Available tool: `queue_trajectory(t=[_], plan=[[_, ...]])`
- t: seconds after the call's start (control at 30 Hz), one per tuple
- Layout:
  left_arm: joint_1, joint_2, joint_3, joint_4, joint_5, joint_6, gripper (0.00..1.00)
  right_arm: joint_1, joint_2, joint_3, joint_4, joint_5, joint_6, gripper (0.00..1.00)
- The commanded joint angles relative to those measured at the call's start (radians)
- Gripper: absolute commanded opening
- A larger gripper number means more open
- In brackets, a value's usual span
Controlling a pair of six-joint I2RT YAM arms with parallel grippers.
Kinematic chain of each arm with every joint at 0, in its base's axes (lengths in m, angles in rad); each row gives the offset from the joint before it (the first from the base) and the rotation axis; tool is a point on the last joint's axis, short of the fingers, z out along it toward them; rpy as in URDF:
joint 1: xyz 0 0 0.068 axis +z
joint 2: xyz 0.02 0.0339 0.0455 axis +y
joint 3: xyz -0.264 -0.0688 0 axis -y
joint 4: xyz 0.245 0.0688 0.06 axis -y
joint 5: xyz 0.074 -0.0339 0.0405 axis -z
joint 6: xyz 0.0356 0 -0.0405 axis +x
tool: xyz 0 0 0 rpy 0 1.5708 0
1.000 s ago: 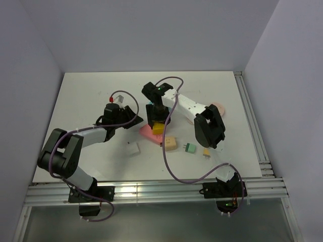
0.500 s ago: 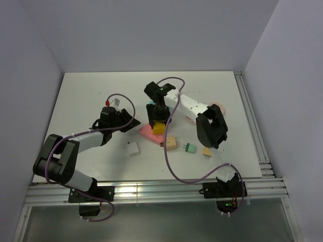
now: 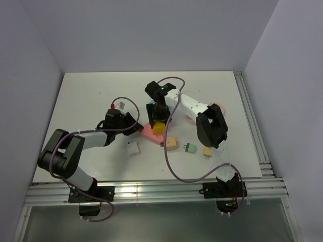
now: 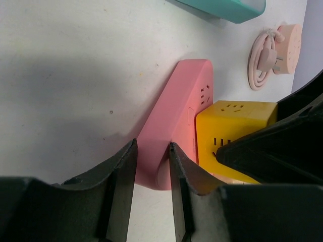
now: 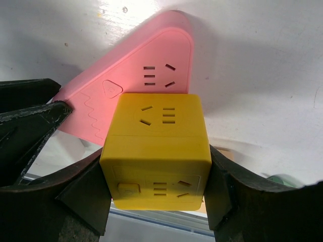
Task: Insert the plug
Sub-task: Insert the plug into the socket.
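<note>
A pink power strip (image 3: 146, 133) lies flat on the white table. My right gripper (image 3: 158, 122) is shut on the yellow cube plug (image 5: 156, 151), one finger on each side. The cube stands on the strip's (image 5: 146, 70) top face, next to a free socket. Its underside is hidden, so its prongs do not show. My left gripper (image 4: 152, 145) is partly open with a small gap, and its tips hang over the rounded near end of the strip (image 4: 181, 111). Whether they touch it I cannot tell.
A teal block (image 4: 227, 7) lies beyond the strip, and a pink coiled cable reel (image 3: 218, 110) to the right. A white cube (image 3: 133, 148), a beige plug (image 3: 171, 143), a green plug (image 3: 190, 147) and a small orange plug (image 3: 207, 151) lie nearer the arms.
My left gripper has come down a little at the pink strip's end. The right gripper and the yellow cube have hardly moved.
</note>
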Motion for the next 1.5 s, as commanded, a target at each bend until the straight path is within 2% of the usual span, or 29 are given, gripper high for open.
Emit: queue_trajectory(t=[0.0,0.2,0.3,0.47,0.53,0.67,0.97,1.03,1.13,1.2,1.47], plan=[[-0.015,0.023,0.024,0.024,-0.009,0.006,0.37,-0.003,0.146,-0.063,0.071,0.12,-0.011,0.0],[-0.023,0.052,0.042,0.012,-0.011,0.013,0.36,-0.003,0.147,-0.054,0.063,0.123,0.001,0.0],[-0.027,0.056,0.044,0.011,-0.009,0.014,0.32,-0.002,0.157,-0.032,0.025,0.17,0.022,0.0],[-0.036,0.044,0.035,0.004,-0.025,0.016,0.32,0.001,0.155,-0.004,-0.026,0.241,0.051,0.0],[-0.039,0.043,0.036,0.003,-0.029,0.016,0.32,0.001,0.138,-0.041,0.017,0.195,0.024,0.0],[-0.041,0.04,0.036,-0.003,-0.035,0.019,0.32,-0.017,0.095,-0.148,0.149,-0.006,-0.033,0.0],[-0.061,0.036,0.035,-0.014,-0.06,0.025,0.31,-0.034,0.048,-0.29,0.339,-0.038,-0.064,0.0],[-0.066,0.038,0.036,-0.016,-0.066,0.025,0.31,-0.032,0.054,-0.293,0.335,-0.003,-0.061,0.0],[-0.069,0.035,0.041,-0.026,-0.078,0.029,0.3,-0.015,0.094,-0.218,0.228,0.188,-0.03,0.0],[-0.07,0.032,0.042,-0.029,-0.08,0.029,0.3,0.004,0.14,-0.146,0.123,0.26,-0.018,0.0],[-0.073,0.029,0.046,-0.037,-0.086,0.031,0.3,0.02,0.169,-0.139,0.095,0.244,-0.03,0.0]])
